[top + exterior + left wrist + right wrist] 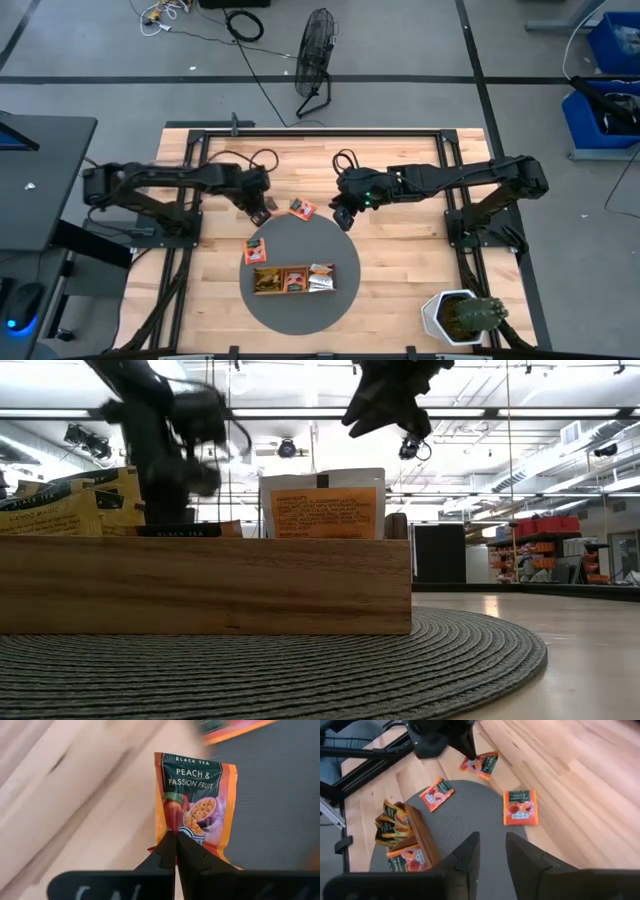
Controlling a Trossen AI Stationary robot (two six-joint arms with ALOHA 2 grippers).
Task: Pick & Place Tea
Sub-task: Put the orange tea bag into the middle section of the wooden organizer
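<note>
Left pincer (175, 851) is pinching a peach tea sachet (196, 800) at the mat's (300, 310) far-left edge.
Carry it to the right pincer (491, 851), which is hovering open, empty, above the mat's far edge.

The left arm reaches in from the left side of the worktop, elbow bent, its pincer (259, 212) pointing down with the fingers (167, 852) pressed together on a sachet (196, 795). The right arm stretches in from the right, wrist angled downward, its pincer (343, 215) raised above the surface with the fingers (468, 852) parted and holding nothing.
</note>
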